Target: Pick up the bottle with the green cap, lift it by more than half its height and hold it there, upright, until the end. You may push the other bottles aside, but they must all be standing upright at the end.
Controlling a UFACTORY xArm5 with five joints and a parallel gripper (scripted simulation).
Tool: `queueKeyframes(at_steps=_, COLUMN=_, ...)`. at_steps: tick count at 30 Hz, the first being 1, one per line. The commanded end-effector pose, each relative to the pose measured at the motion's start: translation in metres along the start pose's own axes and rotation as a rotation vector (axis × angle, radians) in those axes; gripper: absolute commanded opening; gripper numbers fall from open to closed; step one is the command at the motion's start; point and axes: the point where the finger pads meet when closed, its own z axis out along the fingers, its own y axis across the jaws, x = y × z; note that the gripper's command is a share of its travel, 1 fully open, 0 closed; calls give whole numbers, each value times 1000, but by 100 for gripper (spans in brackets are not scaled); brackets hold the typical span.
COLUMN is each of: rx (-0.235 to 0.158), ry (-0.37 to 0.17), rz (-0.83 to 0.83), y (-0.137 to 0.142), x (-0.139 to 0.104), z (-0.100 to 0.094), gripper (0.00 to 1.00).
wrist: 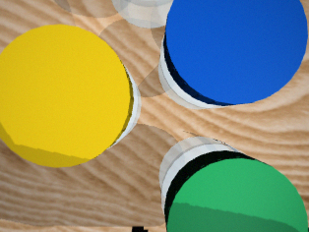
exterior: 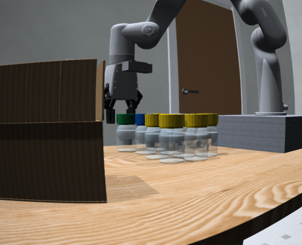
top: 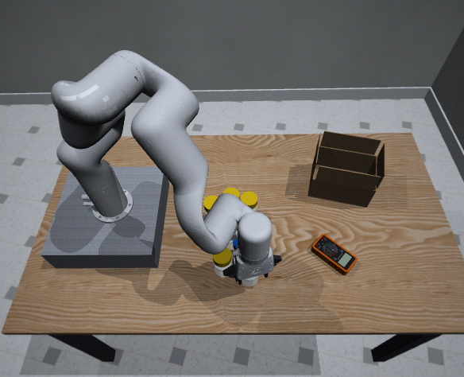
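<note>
Directly under the wide-open, empty jaws stands the green-capped bottle (exterior: 125, 132) — upright, one finger (exterior: 110, 115) beside its cap.

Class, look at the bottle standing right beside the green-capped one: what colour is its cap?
Blue; the wrist view shows it best, next to the green cap.
</note>
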Motion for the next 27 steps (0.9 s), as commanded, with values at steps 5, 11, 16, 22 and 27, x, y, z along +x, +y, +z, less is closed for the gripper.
queueKeyframes(at_steps=5, rx=0, ry=-7, rz=0, y=1, x=-1, z=17, gripper=79)
queueKeyframes(at_steps=11, rx=1, ry=-8, rz=0, y=2, x=-1, z=27, gripper=79)
queueKeyframes(at_steps=16, rx=1, ry=-8, rz=0, y=2, x=-2, z=31, gripper=79)
queueKeyframes(at_steps=22, rx=-4, ry=-3, rz=0, y=2, x=-1, z=31, gripper=79)
queueKeyframes(at_steps=27, rx=-3, ry=-4, rz=0, y=2, x=0, z=31, gripper=79)
